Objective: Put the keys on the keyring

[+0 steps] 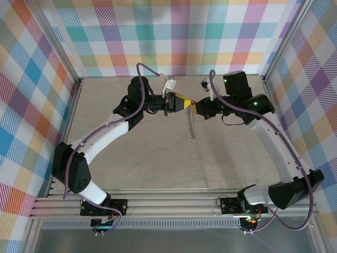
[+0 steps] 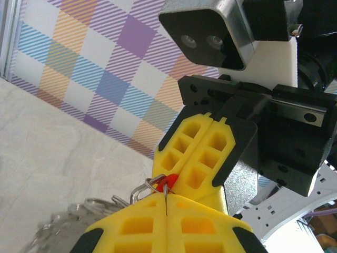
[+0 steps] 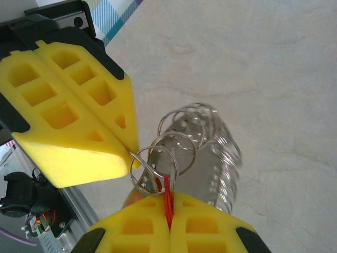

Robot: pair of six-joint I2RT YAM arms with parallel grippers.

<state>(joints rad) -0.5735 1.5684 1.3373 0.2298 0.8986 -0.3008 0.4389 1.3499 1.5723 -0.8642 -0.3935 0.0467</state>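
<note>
Right wrist view has the right hand (image 3: pixel 170 204) clamped shut on the keys (image 3: pixel 168 185) and the left hand (image 3: pixel 132 153) pinching the keyring (image 3: pixel 210 174) above the desk (image 3: pixel 274 79); threading seems to be in hand, and next calls for fine alignment.

Tiny red-headed key (image 3: pixel 168 203), seemingly against dangling grey fringed keyring (image 1: pixel 192 129).

Robot lab test cell, not a home. Checked-pattern panels (image 1: pixel 174 31) wall it in behind & either side of left pincer (image 1: pixel 187 103) & right pincer (image 1: pixel 194 108). Alu. frame posts (image 1: pixel 67 59) at the corners, pale marbled desk (image 1: pixel 158 163) beneath both pincers, slotted alu. rail (image 1: pixel 174 203) w/ arm bases further below.
</note>
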